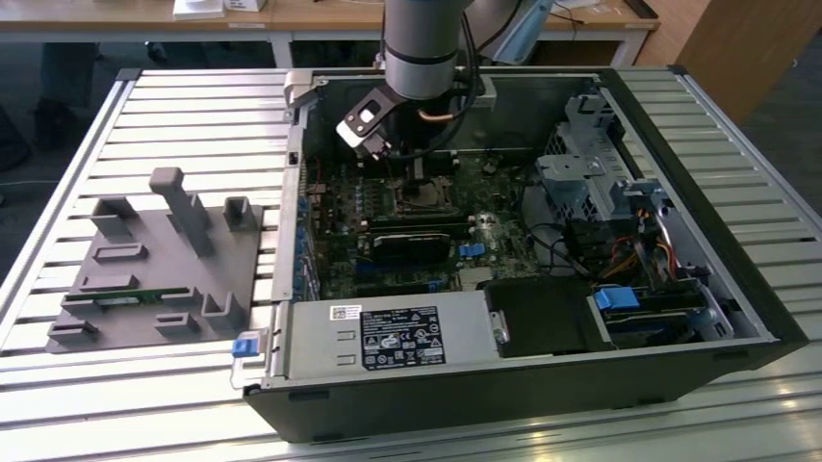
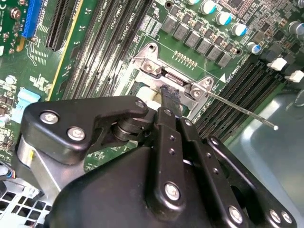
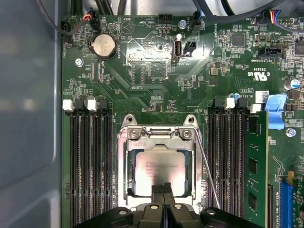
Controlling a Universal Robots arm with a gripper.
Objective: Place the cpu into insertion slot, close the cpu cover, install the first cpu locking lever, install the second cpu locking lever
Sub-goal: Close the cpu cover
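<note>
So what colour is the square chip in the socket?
The cpu is pale silvery-beige metal, seen best in the first wrist view.

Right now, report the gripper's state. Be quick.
Gripper: closed, fingers pressed together with nothing between them, tip just above the chip.

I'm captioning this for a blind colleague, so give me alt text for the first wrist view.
The cpu sits in its slot on a green board, framed by the silvery cover, with the shut tool over one edge. A thin lever slants free beside the slot, and memory slots flank it.
</note>
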